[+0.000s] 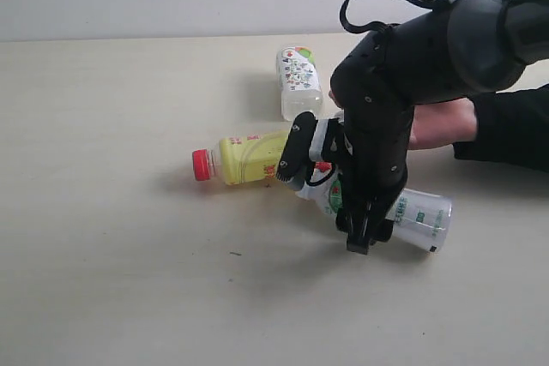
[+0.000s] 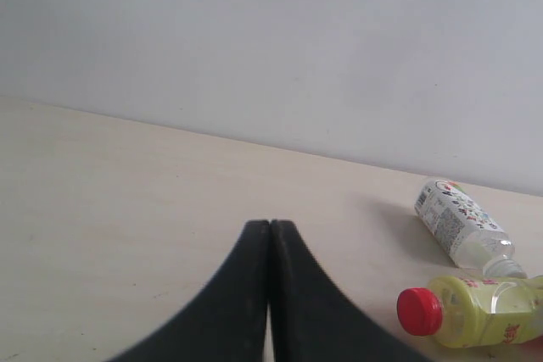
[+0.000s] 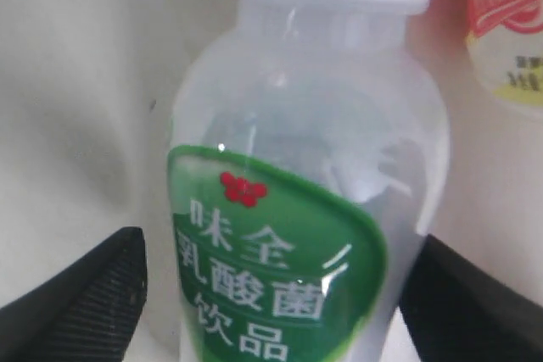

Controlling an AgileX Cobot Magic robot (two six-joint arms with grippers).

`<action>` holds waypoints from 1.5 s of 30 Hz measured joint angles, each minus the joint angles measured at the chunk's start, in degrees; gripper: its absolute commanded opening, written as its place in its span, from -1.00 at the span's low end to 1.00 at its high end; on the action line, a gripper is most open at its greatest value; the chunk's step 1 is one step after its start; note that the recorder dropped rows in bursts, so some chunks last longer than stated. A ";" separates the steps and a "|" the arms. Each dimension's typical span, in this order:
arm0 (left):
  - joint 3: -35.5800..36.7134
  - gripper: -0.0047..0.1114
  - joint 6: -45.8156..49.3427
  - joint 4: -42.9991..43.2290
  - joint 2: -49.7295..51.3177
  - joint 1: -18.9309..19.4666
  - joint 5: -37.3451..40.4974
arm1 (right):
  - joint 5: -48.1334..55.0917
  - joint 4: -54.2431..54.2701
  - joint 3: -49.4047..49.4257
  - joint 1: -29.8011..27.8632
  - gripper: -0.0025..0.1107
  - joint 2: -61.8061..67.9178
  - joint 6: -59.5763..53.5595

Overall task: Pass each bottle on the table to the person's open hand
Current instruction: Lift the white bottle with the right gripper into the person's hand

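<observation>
Exterior view: I find the right tool [image 1: 330,195] lowered over the bench [image 1: 103,212], its two fingers standing apart. The white bottle [image 1: 420,219] with the green label lies on its side between them, its base sticking out past the nearer finger. The yellow bottle [image 1: 244,159] lies on its side just beyond the farther finger, red cap pointing away from the tool. The patterned bottle [image 1: 298,81] lies farther back, apart from the tool. A person's hand [image 1: 442,122] rests on the bench behind the arm, partly hidden by it. The left tool does not appear here.

Left wrist view: the left tool [image 2: 270,231] has its fingers pressed together with nothing between them, over bare bench [image 2: 102,175]. The yellow bottle [image 2: 475,311] and the patterned bottle [image 2: 462,222] both lie ahead of the tips, well apart from them.

Right wrist view: the right tool [image 3: 276,303] is spread wide. The white bottle [image 3: 305,209] lies between the two ribbed fingers [image 3: 76,303], cap end pointing away from the tool. A gap shows on the left side only, so I record no grip. The end of the yellow bottle [image 3: 509,31] lies just past the white bottle's cap.
</observation>
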 measured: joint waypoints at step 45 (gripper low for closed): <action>0.00 -0.88 0.00 0.00 0.00 0.00 0.00 | 18.73 -4.89 -0.86 -1.15 -0.96 -34.46 27.54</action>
